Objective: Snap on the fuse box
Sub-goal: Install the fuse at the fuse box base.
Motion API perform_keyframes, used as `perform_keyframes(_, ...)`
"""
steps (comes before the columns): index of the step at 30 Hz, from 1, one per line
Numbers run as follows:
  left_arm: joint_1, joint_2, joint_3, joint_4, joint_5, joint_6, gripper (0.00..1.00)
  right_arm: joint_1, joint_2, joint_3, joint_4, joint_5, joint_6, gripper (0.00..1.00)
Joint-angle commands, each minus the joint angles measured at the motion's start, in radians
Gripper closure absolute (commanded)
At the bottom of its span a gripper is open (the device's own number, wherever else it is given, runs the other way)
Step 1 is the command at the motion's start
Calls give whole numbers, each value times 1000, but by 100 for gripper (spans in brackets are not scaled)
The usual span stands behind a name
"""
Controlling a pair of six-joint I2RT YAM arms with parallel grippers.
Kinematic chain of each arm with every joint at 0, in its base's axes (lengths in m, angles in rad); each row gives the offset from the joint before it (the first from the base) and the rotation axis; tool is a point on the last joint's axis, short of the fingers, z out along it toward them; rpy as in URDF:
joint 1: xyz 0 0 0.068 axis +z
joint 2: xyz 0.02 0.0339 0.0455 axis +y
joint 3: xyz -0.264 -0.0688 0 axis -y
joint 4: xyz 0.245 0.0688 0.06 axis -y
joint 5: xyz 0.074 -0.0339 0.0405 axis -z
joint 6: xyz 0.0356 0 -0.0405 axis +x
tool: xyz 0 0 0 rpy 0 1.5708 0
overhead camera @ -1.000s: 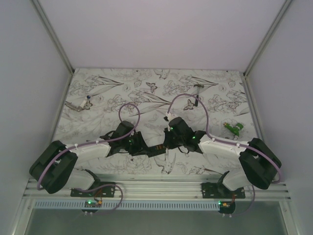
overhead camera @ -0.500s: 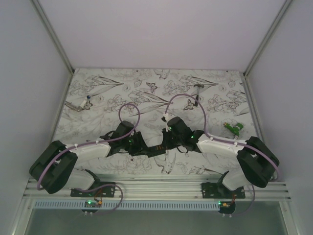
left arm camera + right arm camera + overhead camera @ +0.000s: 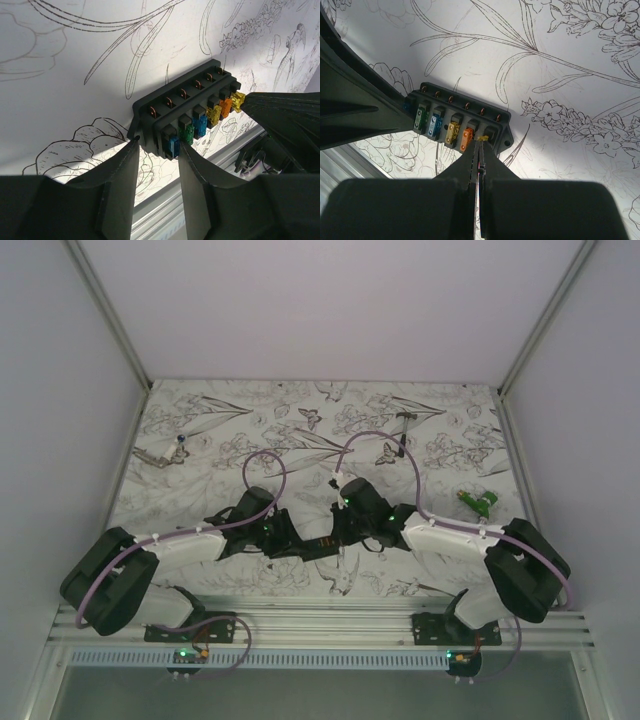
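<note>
The fuse box [image 3: 185,107] is a black block with a row of coloured fuses: blue, green, blue, yellow, orange. It is held just above the flowered table between the two arms [image 3: 322,543]. My left gripper [image 3: 157,142] is shut on its near end, one finger at the box corner and one beside the blue fuse. In the right wrist view the fuse box [image 3: 460,117] lies just ahead of my right gripper [image 3: 481,140]. That gripper is shut on a small yellow fuse [image 3: 482,137], which sits at the last slot next to the orange fuse.
A small green object [image 3: 478,502] lies at the right of the table. A tiny hammer [image 3: 404,420] lies at the back, and a small metal tool [image 3: 160,454] at the far left. A metal rail [image 3: 320,620] runs along the near edge.
My right wrist has shifted slightly left, toward the fuse box. The left arm and the fuse box have stayed put.
</note>
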Motion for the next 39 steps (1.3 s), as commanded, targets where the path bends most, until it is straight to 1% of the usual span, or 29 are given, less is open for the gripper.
perform_keyframes(1, 12, -3, -2, -49, -8, 3, 62, 7, 35, -30, -215, 58, -47, 100)
perform_keyframes(18, 21, 1, -7, -65, -20, -9, 64, 6, 96, -11, -301, 48, -93, 100)
perform_keyframes(20, 22, -1, -11, -66, -22, -11, 65, 7, 128, -9, -318, 58, -96, 100)
perform_keyframes(26, 28, -1, -16, -73, -22, -15, 66, 5, 111, -6, -366, 87, -100, 100)
perform_keyframes(29, 29, -3, -17, -77, -22, -16, 66, 1, 63, -3, -380, 102, -102, 100)
perform_keyframes(32, 29, -8, -19, -79, -24, -16, 66, -5, 40, 2, -382, 95, -105, 100)
perform_keyframes(39, 29, -10, -18, -81, -22, -16, 66, -4, 56, 23, -349, 50, -102, 100)
